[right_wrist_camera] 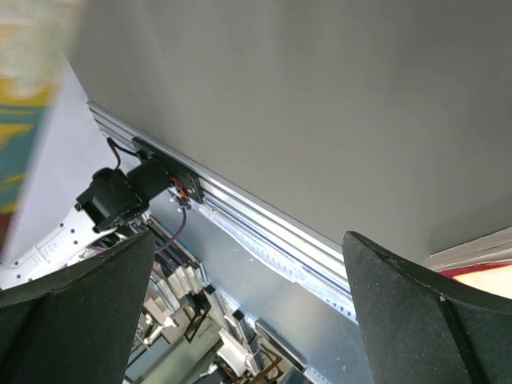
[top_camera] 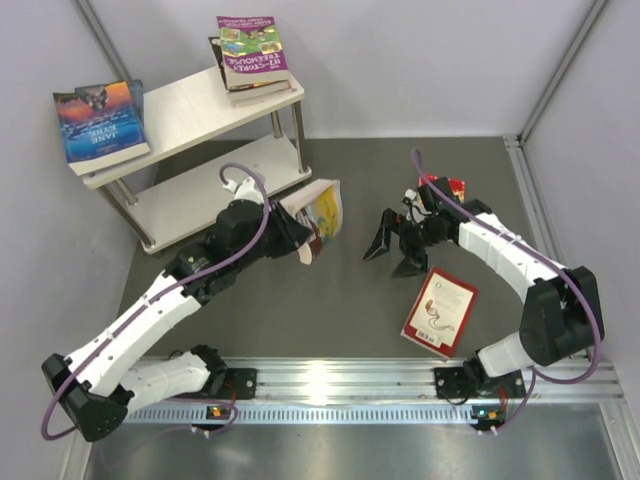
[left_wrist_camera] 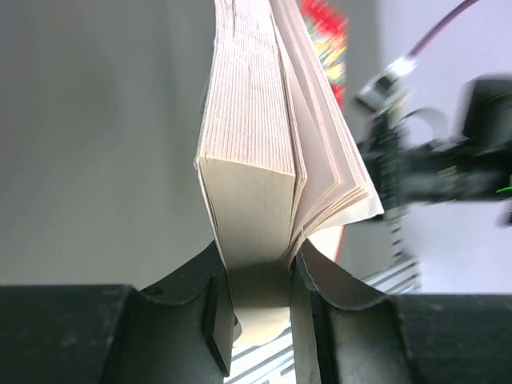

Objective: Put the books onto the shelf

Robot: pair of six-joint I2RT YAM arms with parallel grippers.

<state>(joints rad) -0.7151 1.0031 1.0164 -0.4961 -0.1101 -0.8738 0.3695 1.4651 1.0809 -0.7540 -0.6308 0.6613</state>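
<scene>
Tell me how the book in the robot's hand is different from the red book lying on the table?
The yellow book is pinched upright in the left gripper; the red book lies flat on the table with nothing touching it. The yellow book's pages fan open; the red book is shut. Both are paperbacks, and neither is on the shelf yet.

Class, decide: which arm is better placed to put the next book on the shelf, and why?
Left. Its jaws clamp a book close to the shelf; the right arm's jaws are open, empty and farther off.
</scene>
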